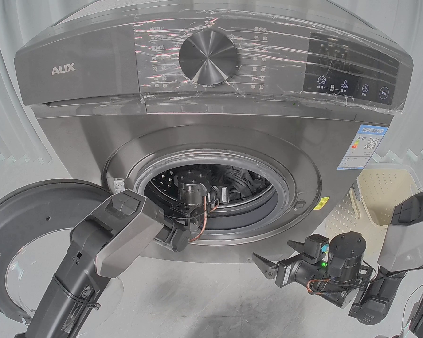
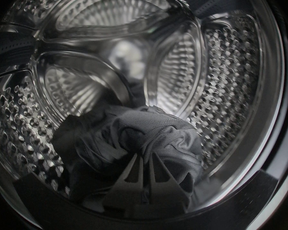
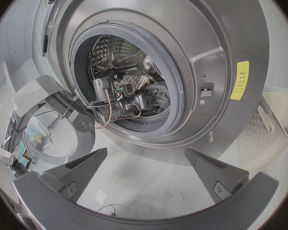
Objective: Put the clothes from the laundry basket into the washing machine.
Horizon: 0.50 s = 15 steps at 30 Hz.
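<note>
Hanging wide open and empty before the washing machine (image 1: 103,132), the right gripper (image 1: 273,255) is seen nearest, then the left gripper (image 2: 144,155) inside the drum (image 2: 230,80), clamped on the dark garment (image 2: 156,131) low at the drum's front, best released deeper in, clear of the door rim (image 1: 286,184).

The right gripper (image 3: 144,151), jaws spread, faces the washing machine (image 3: 214,32) containing dark clothes (image 3: 156,98).

The washer (image 1: 103,132) is showing silver-grey, its drum (image 2: 233,80) a dimpled steel pattern. The clothes (image 2: 150,134) are looking dark grey, the basket (image 1: 385,188) cream with dotted holes.
</note>
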Motion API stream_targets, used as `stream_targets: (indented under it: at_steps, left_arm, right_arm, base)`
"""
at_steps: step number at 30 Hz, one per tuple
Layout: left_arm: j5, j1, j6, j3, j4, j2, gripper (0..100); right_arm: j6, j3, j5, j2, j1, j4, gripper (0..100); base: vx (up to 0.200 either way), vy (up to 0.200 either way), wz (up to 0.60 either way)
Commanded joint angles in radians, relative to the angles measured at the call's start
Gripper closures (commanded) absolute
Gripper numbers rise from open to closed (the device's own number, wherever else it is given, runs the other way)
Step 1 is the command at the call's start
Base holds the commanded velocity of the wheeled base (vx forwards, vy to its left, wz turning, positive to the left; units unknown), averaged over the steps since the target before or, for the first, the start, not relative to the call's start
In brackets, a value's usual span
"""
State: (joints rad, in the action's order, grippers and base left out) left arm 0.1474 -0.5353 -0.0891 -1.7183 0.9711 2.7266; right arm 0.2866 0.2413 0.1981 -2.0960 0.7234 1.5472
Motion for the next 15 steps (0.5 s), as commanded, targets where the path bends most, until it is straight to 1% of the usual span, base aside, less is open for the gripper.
stream_targets:
  at_steps: [1, 5, 15]
  left_arm:
    - [0.047, 0.044, 0.002, -0.126, 0.001, 0.068, 100]
    - [0.058, 0.064, 0.003, -0.172, -0.011, 0.073, 100]
    - [0.061, 0.072, 0.003, -0.176, -0.011, 0.081, 100]
  right_arm:
    - [0.000, 0.003, 0.000, -0.001, 0.001, 0.001, 0]
    - [0.000, 0.003, 0.000, -0.001, 0.001, 0.001, 0]
    - [0.000, 0.001, 0.000, -0.001, 0.001, 0.001, 0]
  base:
    - [0.000, 0.000, 0.00]
    - [0.000, 0.000, 0.00]
    - [0.000, 0.000, 0.00]
